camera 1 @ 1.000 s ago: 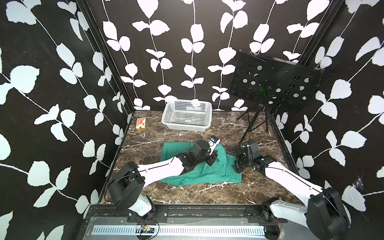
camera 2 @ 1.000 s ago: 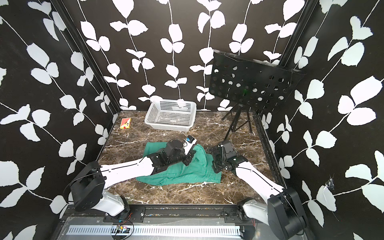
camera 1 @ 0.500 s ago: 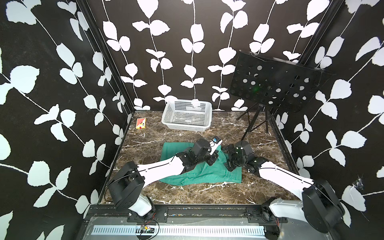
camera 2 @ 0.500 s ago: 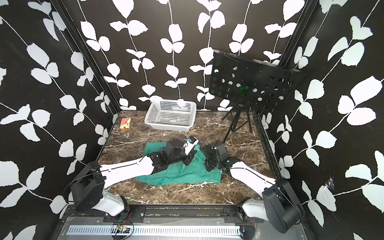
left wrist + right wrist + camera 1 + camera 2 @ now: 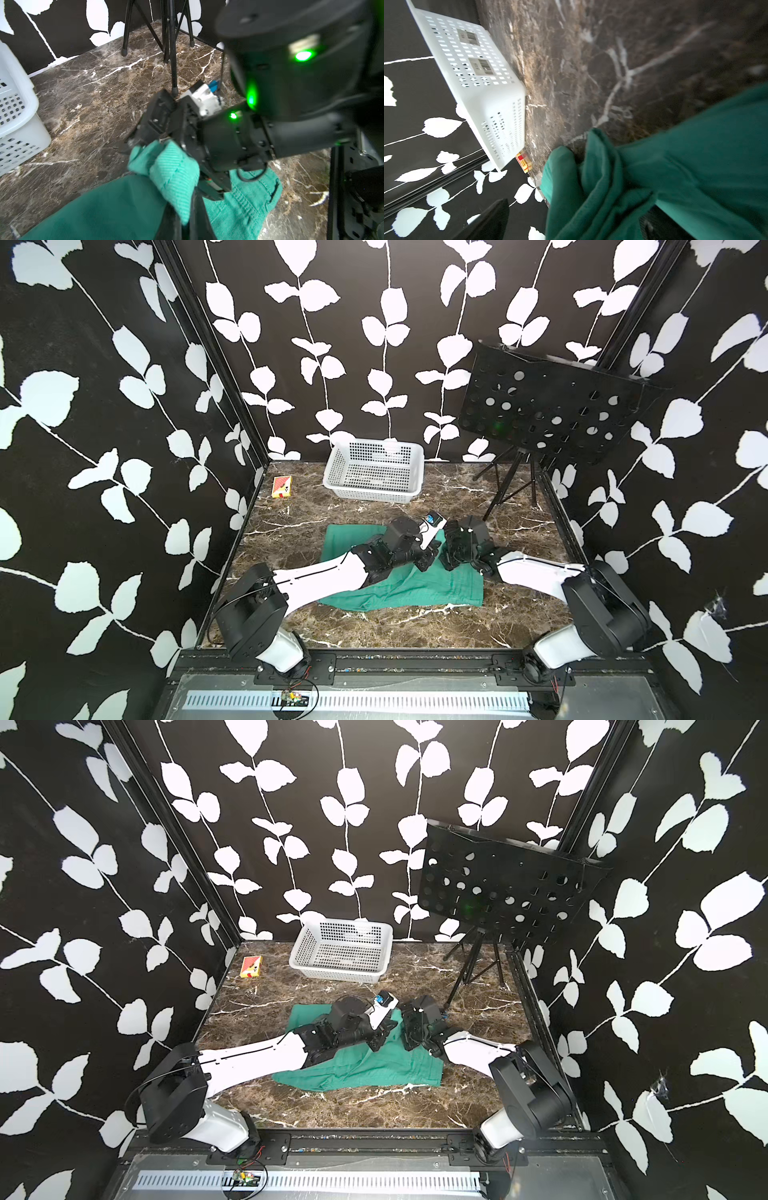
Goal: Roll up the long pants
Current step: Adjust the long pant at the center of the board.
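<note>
The long pants (image 5: 415,589) (image 5: 374,1065) lie folded as a teal-green slab in the middle of the marble table. My left gripper (image 5: 431,559) (image 5: 380,1040) is over their far right part. In the left wrist view it (image 5: 186,220) is shut on a raised fold of the cloth (image 5: 172,166). My right gripper (image 5: 451,551) (image 5: 409,1036) sits close beside it, facing it. The right gripper's black fingers (image 5: 155,122) stand wide on either side of that fold. In the right wrist view the right gripper (image 5: 571,220) is open with bunched cloth (image 5: 695,155) between its jaws.
A white perforated basket (image 5: 374,472) (image 5: 477,68) stands at the back. A small red and yellow box (image 5: 281,486) lies at the back left. A black perforated stand (image 5: 540,406) on tripod legs (image 5: 498,497) (image 5: 172,52) occupies the back right, close behind both grippers.
My right gripper has moved left across the table, from beside the pants' right edge to right next to the left gripper. The left arm has stayed put.
</note>
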`<state>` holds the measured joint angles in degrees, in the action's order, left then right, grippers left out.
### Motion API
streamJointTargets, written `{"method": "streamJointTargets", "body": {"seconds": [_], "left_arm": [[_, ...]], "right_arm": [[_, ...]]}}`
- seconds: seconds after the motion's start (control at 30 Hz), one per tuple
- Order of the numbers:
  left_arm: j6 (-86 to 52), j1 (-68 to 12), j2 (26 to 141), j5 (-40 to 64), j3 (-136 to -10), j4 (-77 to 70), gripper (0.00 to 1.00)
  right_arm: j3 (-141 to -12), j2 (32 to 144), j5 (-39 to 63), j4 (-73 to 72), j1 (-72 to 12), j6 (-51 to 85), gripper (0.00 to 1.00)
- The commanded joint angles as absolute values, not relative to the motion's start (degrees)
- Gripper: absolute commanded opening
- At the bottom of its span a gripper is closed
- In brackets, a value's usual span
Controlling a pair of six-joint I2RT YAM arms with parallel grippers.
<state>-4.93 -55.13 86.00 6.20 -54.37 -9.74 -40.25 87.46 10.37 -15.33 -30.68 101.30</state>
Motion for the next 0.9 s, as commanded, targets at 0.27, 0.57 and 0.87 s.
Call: {"method": "streamJointTargets", "body": {"seconds": [0.27,0.57,0.87], "left_arm": [[-4.7,-56.0,85.7,11.3,-56.5,-14.0,0.0],[-6.5,-58.8,94.7,11.3,-59.1,-15.6,0.0],[-5.7,-58.8,91.8,6.8,-56.1,-16.4,0.0]], "right_arm": [[-48.7,79.7,22.0,-5.1,-20.7,109.6,0.59],[-49.9,68.7,27.5,29.6,-10.3,77.3,0.64],[-44.1,56.3,28.7,38.6,-6.5,66.1,0.96]]}}
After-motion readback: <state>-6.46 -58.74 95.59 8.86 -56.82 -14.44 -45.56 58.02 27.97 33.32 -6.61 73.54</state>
